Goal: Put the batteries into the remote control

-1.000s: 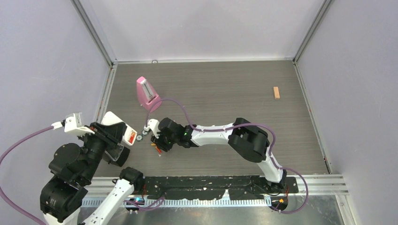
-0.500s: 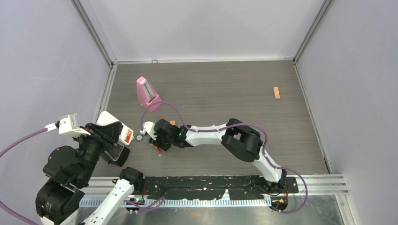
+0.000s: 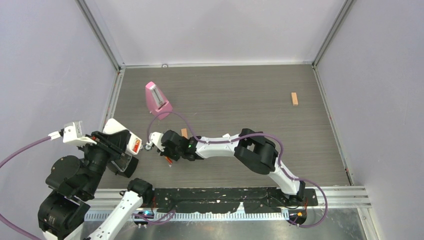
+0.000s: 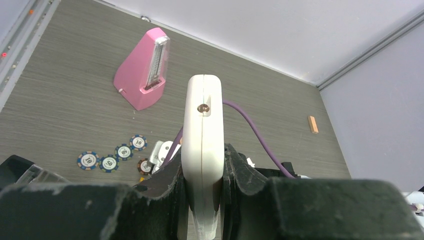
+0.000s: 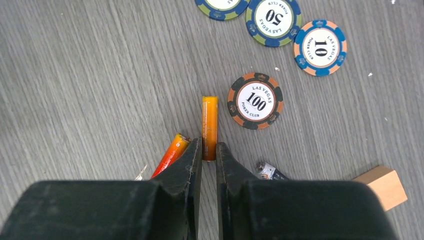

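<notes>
My left gripper is shut on a white remote control and holds it upright, off the table; it also shows in the top view, its open orange compartment facing right. My right gripper is low over the table, its fingertips shut on the near end of an orange battery. A second orange-red battery lies just left of the fingers. A dark and silver battery lies to their right. In the top view my right gripper sits just right of the remote.
Several poker chips lie beyond the batteries. A tan wooden block is beside my right gripper, another at the far right. A pink metronome stands behind. Walls enclose the table.
My right arm has slid left toward the remote. My left arm pulled the remote slightly left and back, then held still.
</notes>
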Tool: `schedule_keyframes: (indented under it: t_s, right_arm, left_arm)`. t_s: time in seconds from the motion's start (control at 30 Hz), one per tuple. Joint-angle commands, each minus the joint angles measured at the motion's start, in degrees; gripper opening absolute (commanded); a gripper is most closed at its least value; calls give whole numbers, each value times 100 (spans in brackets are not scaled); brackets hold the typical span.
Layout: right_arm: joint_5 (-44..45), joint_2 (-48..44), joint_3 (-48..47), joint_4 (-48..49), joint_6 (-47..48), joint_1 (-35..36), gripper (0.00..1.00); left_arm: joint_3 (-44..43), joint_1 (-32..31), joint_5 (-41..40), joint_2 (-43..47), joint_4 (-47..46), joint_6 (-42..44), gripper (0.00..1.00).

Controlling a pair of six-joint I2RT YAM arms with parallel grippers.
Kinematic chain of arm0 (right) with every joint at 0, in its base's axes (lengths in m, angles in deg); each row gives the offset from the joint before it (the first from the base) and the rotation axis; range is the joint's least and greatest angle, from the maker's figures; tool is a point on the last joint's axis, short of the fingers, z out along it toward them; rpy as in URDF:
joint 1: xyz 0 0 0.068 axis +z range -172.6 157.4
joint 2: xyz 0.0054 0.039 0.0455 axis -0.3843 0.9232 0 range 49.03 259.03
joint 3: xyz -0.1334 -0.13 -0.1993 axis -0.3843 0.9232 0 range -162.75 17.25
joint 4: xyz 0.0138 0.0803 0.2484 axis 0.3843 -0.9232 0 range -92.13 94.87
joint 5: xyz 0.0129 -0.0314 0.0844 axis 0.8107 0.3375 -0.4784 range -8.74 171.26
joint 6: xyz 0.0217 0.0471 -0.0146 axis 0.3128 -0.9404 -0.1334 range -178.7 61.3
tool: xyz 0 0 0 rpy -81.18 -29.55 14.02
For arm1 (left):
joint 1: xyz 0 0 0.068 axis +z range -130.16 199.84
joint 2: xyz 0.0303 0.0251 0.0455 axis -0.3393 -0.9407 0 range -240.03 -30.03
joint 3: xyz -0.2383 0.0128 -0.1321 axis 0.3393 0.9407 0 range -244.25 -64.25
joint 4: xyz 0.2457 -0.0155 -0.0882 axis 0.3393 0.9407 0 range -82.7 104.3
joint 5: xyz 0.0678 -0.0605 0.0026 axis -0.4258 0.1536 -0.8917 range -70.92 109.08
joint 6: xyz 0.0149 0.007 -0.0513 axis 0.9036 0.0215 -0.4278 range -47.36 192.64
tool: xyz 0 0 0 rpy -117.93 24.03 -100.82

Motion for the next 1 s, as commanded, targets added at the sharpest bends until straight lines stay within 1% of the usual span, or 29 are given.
schedule_keyframes:
  t_s: [0.0, 0.07, 0.2, 0.3, 0.4, 0.43, 0.53, 0.57, 0.63, 0.67, 0.7, 0.73, 0.77, 0.8, 0.83, 0.87, 0.97]
  right_arm:
    - [739, -120, 337, 64, 142, 114, 8]
    - [896, -297, 509, 254, 137, 158, 6]
    - [954, -736, 798, 546, 41, 168, 6]
    - [995, -1059, 1085, 594, -91, 170, 5]
    - [986, -1710, 1510, 642, -298, 170, 6]
    - [971, -1883, 1802, 652, -427, 170, 6]
    - [946, -2837, 2464, 692, -708, 169, 6]
    - [939, -3035, 2816, 691, -854, 169, 6]
    - [955, -3895, 3304, 661, -1237, 163, 5]
    - [961, -4096, 3578, 622, -1465, 167, 5]
    - [976, -4502, 3689, 518, -1577, 169, 5]
    - [1021, -4690, 3889, 472, -1761, 165, 5]
    - [1045, -5085, 3968, 263, -1839, 162, 5]
    - [1111, -5263, 4062, 151, -1930, 166, 6]
    - [1156, -5633, 4076, -162, -1945, 164, 5]
    - [1256, -5813, 4028, -352, -1937, 167, 5]
    - [1502, -6520, 3765, -1375, -1789, 169, 6]
  left_arm:
    - [-27, 28, 77, -68, -112, 10, 0]
    - [0, 28, 91, -85, -111, 11, 0]
    - [70, 26, 186, -92, -93, 20, 0]
    - [154, 28, 385, -95, -105, 5, 0]
    - [323, 26, 723, -111, -208, -30, 0]
    - [397, 28, 899, -123, -262, -42, 0]
    - [697, 28, 1442, -181, -528, -130, 0]
    - [841, 29, 1754, -214, -670, -175, 0]
    - [1229, 27, 2299, -280, -1136, -283, 0]
    - [1409, 28, 2550, -340, -1345, -355, 0]
    - [1566, 28, 2802, -401, -1550, -450, 0]
    - [1747, 28, 3122, -473, -1822, -554, 0]
    - [1914, 28, 3432, -533, -2119, -655, 0]
    - [2119, 28, 3732, -602, -2455, -802, 0]
    - [2306, 28, 3977, -669, -2764, -923, 0]
    - [2492, 28, 4257, -747, -3078, -1003, 0]
    - [3018, 16, 4966, -1012, -3995, -1276, 0]
